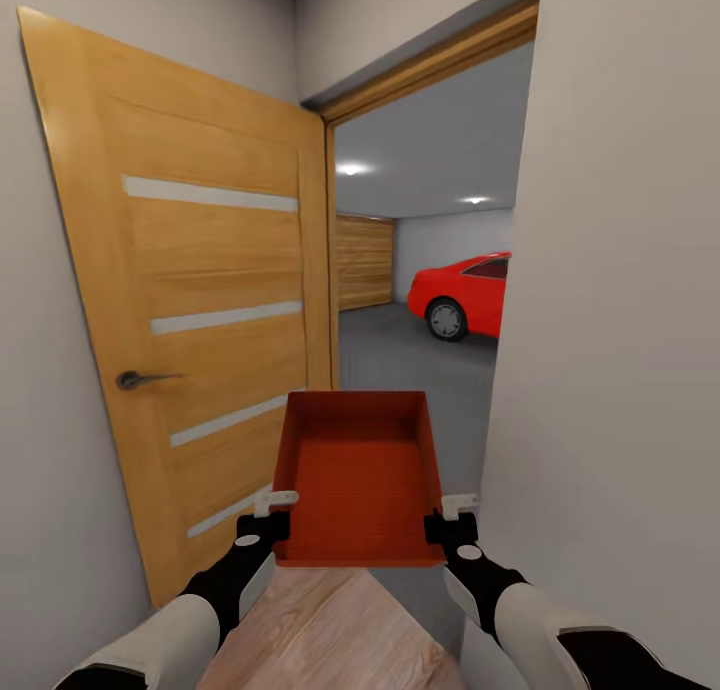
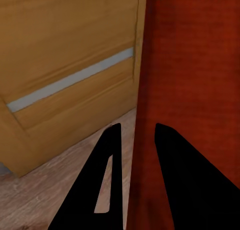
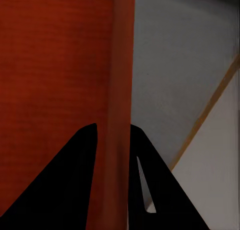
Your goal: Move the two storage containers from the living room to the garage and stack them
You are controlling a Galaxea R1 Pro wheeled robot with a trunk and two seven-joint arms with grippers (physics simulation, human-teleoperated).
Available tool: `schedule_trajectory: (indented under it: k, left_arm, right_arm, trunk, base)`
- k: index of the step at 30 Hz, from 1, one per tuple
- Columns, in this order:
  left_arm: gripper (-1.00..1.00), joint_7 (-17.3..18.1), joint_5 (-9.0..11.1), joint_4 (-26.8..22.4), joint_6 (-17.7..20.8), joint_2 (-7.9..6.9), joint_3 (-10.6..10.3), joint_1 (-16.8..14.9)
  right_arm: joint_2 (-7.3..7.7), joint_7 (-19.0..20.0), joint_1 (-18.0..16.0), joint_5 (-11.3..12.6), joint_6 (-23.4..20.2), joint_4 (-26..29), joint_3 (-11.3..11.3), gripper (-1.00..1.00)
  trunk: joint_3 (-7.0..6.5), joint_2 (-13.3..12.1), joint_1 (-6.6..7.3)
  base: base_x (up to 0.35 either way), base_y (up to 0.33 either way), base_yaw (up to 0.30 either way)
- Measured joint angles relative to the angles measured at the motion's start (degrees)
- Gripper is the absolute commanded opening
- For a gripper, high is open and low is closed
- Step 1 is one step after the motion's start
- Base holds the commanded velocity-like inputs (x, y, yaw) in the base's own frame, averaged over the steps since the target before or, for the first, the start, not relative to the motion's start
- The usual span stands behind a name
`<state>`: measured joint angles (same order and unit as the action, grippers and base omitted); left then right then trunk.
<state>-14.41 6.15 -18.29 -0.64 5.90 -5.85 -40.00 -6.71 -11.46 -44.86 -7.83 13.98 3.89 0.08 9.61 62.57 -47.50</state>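
I hold one orange-red storage container [image 1: 360, 475] level in front of me, its open top up, between both arms at the garage doorway. My left gripper [image 1: 268, 515] is shut on its left wall [image 2: 145, 105], with one finger on each side of the rim. Its right wall [image 3: 120, 90] is pinched the same way by my right gripper [image 1: 452, 518]. Beyond the doorway lies the garage's grey concrete floor [image 1: 400, 355]. The second container is out of view.
An open tan wooden door [image 1: 200, 320] stands close on my left, a white wall [image 1: 610, 320] close on my right. A red car [image 1: 465, 295] is parked inside the garage at the right. Light wood planks [image 1: 330, 630] are underfoot.
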Motion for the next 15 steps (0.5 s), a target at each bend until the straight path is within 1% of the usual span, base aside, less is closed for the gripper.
schedule_trajectory:
  k: [15]
  left_arm:
    - [-1.0, 0.0, 0.0, -0.01, 0.01, 0.0, 0.0, 0.0]
  right_arm:
    - [0.0, 0.0, 0.0, 0.0, -0.01, 0.0, 0.0, -1.0]
  trunk:
    - [0.0, 0.0, 0.0]
  base:
    - [0.25, 0.228, -0.283]
